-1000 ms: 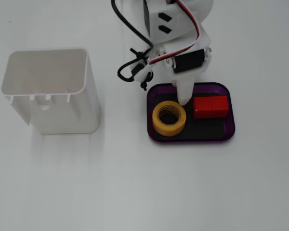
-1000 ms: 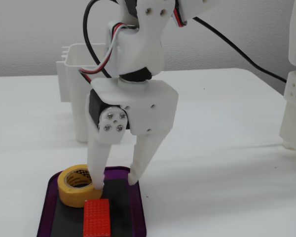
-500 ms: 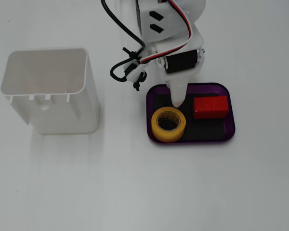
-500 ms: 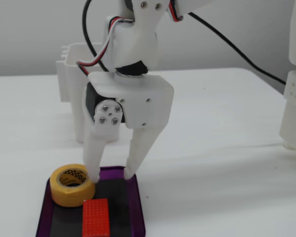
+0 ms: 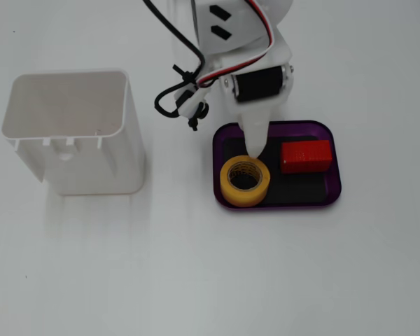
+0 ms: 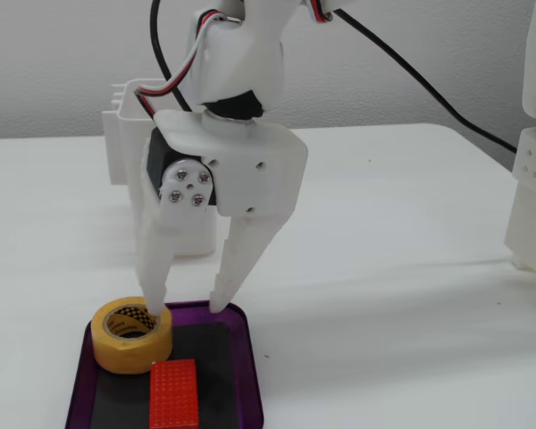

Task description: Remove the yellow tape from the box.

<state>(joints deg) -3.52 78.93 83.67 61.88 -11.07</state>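
The yellow tape [image 5: 246,181] lay flat inside the box [image 5: 334,197], ring hole up, pushed toward the tray's 8 o'clock corner in the top-down fixed view, its outer edge riding at or over the purple rim there. The red block [image 5: 306,156] sat at about 2 o'clock in the same tray, clear of the roll. Well off at 9 o'clock stood the white container [image 5: 70,133], open-topped, probably where the tape was meant to go.

The gripper [image 6: 186,307] hung over the tray's far end, spread apart and holding nothing. In the low fixed view one fingertip [image 6: 154,308] sat at the roll's rim, at about 1 o'clock on the ring, while the other tip hovered above the tray's far edge. That offset suggested the arm was lining up one finger to drop through the hole and the other outside the wall, so closing would pinch the ring's side
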